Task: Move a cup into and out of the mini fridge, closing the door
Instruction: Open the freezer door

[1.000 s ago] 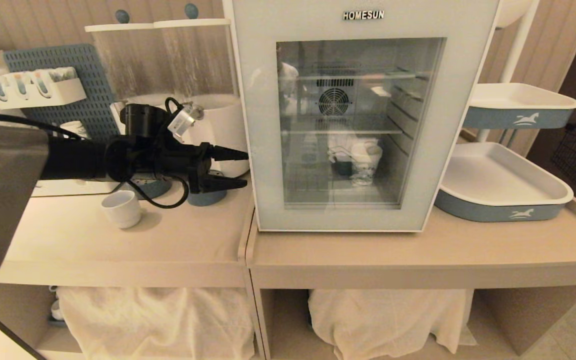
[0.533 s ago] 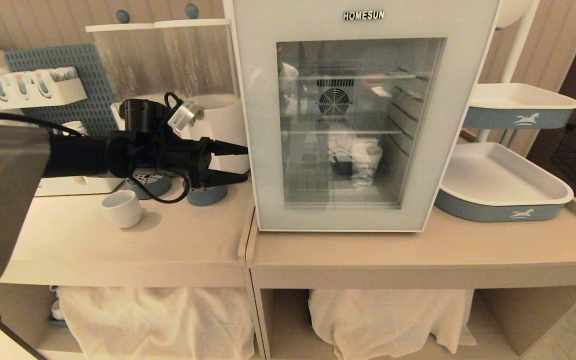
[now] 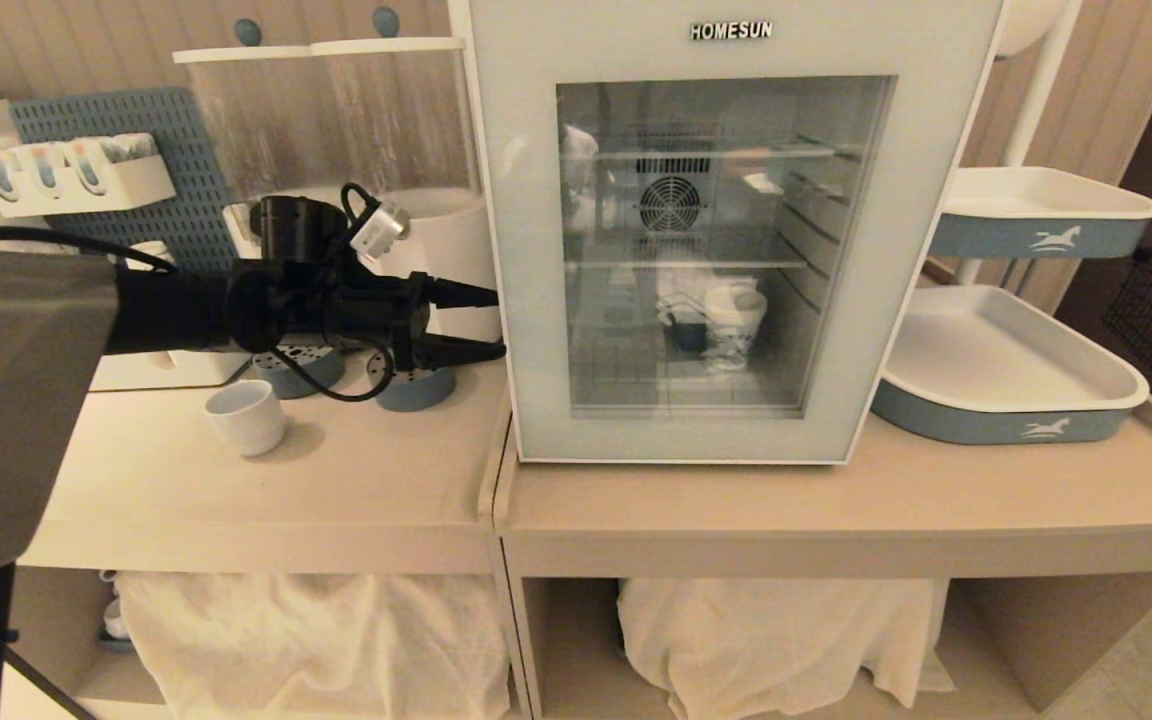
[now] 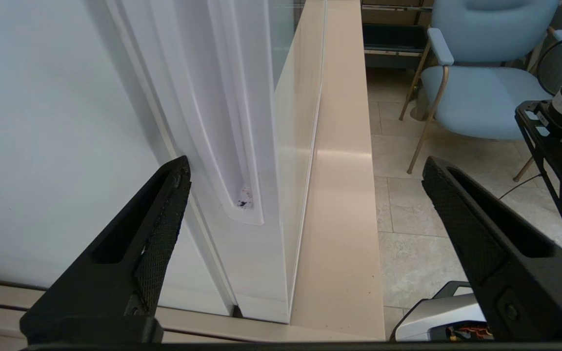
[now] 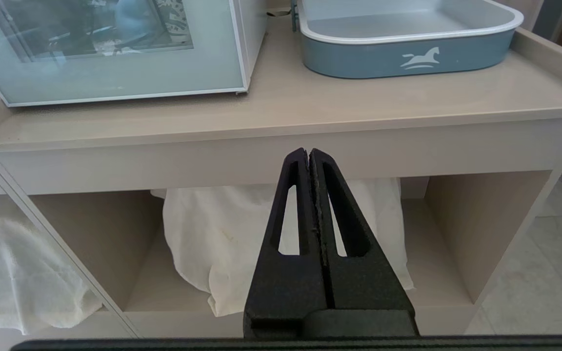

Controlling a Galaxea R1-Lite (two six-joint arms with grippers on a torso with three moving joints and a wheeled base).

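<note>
Fingers (image 3: 476,351) of our left gripper (image 3: 481,322) stand spread, level, straddling the upright left edge of the door (image 3: 526,300) of the fridge (image 3: 726,230). Our right gripper (image 5: 312,161), pressed together, hangs further off. The cup (image 3: 246,418) sits behind on the counter (image 3: 336,490).

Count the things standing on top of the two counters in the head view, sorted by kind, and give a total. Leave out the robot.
Mini fridge: 1
White ceramic cup: 1
Drink dispensers: 2
Blue-sided trays with a horse mark: 2
Blue pegboard with cup holder: 1
Total: 7
</note>
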